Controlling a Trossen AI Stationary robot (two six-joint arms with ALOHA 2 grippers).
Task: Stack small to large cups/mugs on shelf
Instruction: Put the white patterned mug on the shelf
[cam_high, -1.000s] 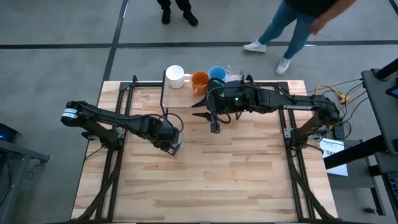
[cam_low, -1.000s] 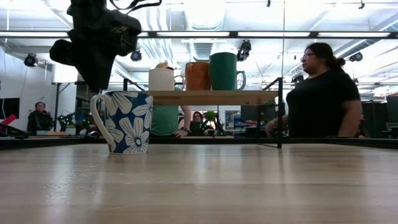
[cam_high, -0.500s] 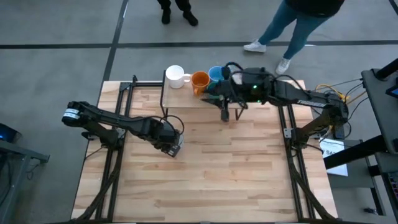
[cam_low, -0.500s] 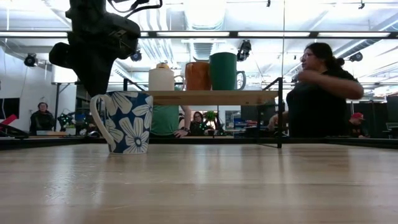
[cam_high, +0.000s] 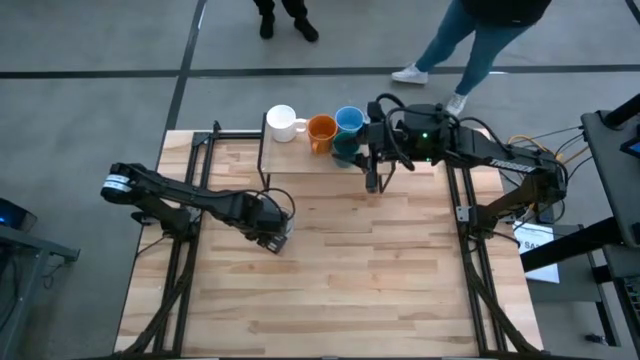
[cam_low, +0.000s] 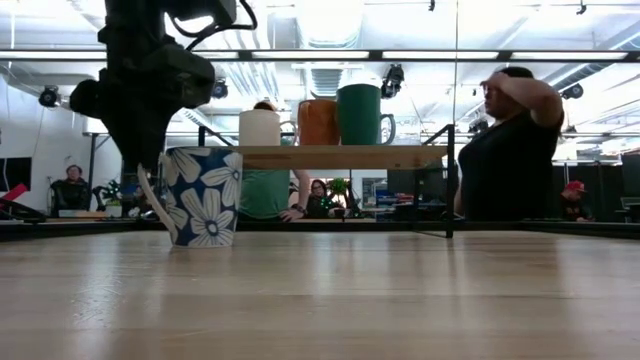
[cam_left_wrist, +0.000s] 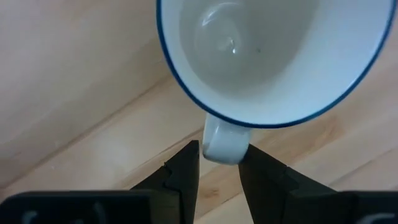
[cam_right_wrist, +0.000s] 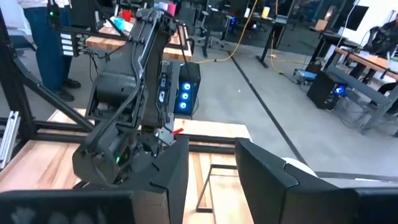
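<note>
**Flowered mug upright at the left jaws**

The flowered mug (cam_low: 203, 196), left of centre on the tabletop (cam_high: 380, 270), is now upright, its handle between the left gripper's jaws: lifting has not begun. The right gripper (cam_high: 372, 180), jaws spread, is pulling back beside the shelf (cam_high: 300, 158).

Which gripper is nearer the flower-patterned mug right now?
Left. The left gripper has its jaws on either side of the flower-patterned mug's handle, out on the table. The right gripper, empty with jaws open, is far off by the shelf, near the dark green cup.
</note>
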